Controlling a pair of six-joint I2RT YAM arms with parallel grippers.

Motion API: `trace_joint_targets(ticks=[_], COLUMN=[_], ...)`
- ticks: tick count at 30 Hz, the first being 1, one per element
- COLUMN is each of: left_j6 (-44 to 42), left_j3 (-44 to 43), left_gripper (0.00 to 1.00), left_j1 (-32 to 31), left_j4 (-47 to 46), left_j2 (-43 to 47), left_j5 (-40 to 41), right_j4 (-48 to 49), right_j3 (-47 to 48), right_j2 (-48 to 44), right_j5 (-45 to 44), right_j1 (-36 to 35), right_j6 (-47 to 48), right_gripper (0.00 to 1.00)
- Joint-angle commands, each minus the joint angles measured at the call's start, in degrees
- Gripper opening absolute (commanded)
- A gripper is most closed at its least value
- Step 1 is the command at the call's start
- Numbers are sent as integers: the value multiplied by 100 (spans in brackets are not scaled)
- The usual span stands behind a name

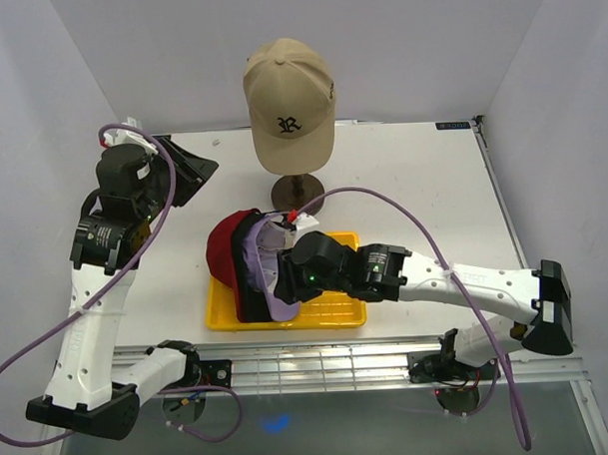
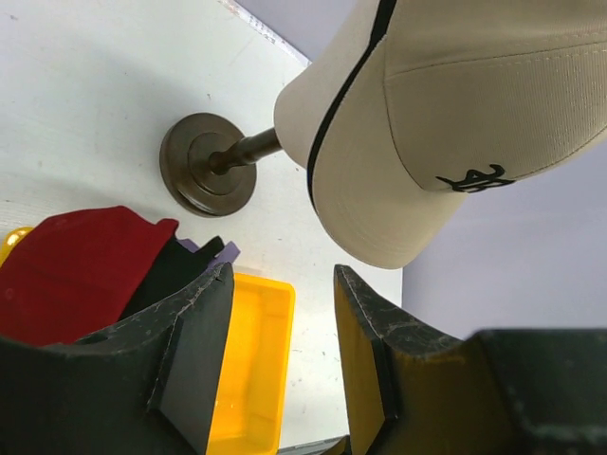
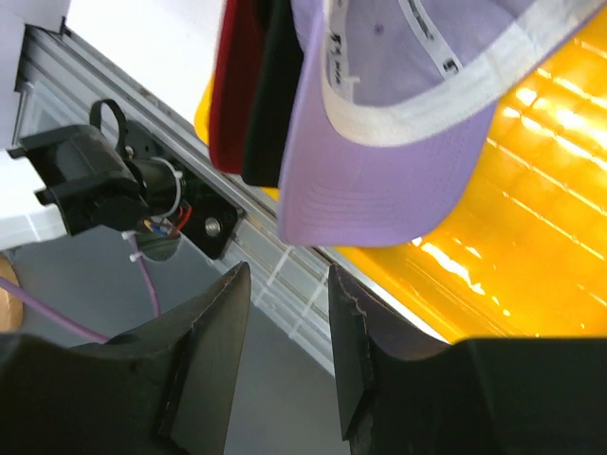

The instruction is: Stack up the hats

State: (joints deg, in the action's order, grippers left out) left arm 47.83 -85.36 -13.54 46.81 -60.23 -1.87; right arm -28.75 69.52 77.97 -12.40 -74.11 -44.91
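Observation:
The tan hat (image 1: 290, 103) with a dark "R" sits on a stand at the back; it also shows in the left wrist view (image 2: 455, 123). The red hat (image 1: 222, 252), black hat (image 1: 248, 289) and lavender hat (image 1: 260, 254) lie nested on their sides at the left end of the yellow tray (image 1: 337, 311). My right gripper (image 1: 283, 280) hovers over the lavender hat, open and empty; its wrist view shows the lavender brim (image 3: 379, 180), the black hat (image 3: 270, 114) and the red hat (image 3: 232, 85) just past the fingertips. My left gripper (image 1: 197, 176) is open and empty, left of the stand.
The stand's dark round base (image 1: 296, 193) stands just behind the tray and also shows in the left wrist view (image 2: 209, 175). The table's metal front rail (image 1: 319, 362) runs close under the tray. Grey walls enclose the table on three sides.

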Motion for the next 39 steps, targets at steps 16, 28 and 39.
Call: trace_joint_targets(ticks=[16,28,39], left_j6=[-108,-99,-29], left_j3=[-68,90,108], left_gripper=[57,57,57], left_j1=[36,27,36], left_j4=[224,66,-101], left_j2=[239,318,336], left_j5=[196,-15,-147], right_j4=[-772,-746,-746], right_j3=[1706,1609,1345], right_j2=[1563,1643,562], right_j5=[-965,-843,685], right_j1=[-315,-228,308], right_j6=[289,447,790], right_gripper=[44,8,8])
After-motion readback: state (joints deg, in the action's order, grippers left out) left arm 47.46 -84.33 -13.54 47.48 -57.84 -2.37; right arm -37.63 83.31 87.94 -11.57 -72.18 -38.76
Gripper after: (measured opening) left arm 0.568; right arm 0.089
